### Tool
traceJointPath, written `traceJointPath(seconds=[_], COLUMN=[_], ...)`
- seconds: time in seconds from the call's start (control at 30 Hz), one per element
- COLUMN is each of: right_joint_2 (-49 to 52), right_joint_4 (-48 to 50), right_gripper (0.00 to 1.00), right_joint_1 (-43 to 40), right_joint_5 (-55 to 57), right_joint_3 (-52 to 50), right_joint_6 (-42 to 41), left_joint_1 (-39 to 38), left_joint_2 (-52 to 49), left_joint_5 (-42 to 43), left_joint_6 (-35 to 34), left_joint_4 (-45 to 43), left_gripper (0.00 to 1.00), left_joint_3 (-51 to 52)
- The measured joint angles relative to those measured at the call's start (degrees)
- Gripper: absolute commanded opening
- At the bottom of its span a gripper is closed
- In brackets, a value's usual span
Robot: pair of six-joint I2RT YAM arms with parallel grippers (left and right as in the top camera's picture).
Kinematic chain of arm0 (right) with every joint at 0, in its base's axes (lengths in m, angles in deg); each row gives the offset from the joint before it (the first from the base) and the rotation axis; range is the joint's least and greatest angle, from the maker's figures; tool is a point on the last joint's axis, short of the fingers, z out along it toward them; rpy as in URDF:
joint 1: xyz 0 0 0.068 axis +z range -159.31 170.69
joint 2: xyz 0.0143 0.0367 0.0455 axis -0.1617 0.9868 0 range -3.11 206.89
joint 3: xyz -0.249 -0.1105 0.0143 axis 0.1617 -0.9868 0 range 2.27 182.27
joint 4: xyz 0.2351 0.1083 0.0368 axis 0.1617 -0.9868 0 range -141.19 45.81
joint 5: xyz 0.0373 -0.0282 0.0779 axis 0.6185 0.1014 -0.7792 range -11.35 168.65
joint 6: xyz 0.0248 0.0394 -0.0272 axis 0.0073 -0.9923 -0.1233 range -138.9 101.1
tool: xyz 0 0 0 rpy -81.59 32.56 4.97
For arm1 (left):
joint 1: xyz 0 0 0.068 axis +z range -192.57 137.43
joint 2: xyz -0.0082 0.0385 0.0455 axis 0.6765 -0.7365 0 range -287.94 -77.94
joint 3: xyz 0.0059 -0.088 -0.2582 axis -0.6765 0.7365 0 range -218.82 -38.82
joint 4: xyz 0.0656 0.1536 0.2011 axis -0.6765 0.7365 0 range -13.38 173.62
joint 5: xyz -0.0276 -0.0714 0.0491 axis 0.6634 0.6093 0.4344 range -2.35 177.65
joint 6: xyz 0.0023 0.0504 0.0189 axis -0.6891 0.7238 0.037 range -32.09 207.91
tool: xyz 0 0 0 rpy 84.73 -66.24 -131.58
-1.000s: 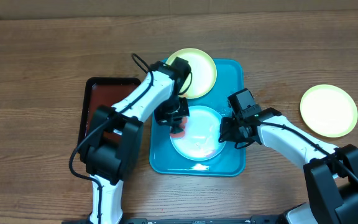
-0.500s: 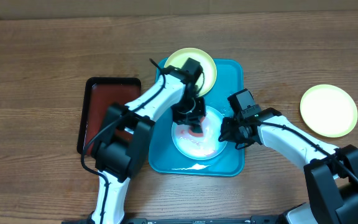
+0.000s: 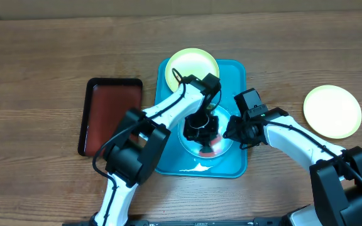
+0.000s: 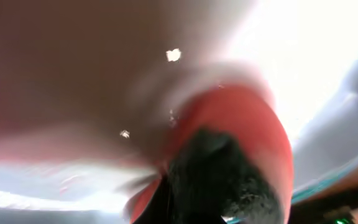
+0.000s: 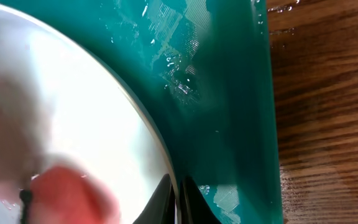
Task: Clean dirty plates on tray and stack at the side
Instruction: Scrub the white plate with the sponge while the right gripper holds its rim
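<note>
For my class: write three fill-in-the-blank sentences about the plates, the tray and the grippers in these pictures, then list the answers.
1. The lone plate lies ___ of the blue tray.
2. The left gripper presses a ___ pad on the centre plate.
3. The right gripper is shut on that plate's ___.
Answers: right; red; rim.

I work over a brown wooden table [image 3: 43, 56], its grain running left to right across nearly the whole overhead frame. Along the top edge lies a paler tan strip [image 3: 231, 5]; I cannot tell what it is. The light falls evenly, with no hard shadows.
</note>
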Motion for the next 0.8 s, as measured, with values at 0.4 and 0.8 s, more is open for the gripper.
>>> traceJointPath(seconds=[0.4,0.8], right_joint_2=[0.0,0.0], right_joint_4=[0.3,-0.2], right_gripper=[0.04,0.04], right_joint_1=[0.0,-0.7], right_joint_5=[0.0,1.5], right_joint_3=[0.0,0.0], right_joint_6=[-0.9,-1.4], left_joint_1=[7.1,6.8], left_joint_2=[-0.2,-0.7], left_joint_5=[-15.2,-5.0], left_joint_6=[-0.2,1.1], left_joint_4=[3.7,-7.2], left_gripper=[0.04,0.04], left_joint_3=[-3.6,-3.6])
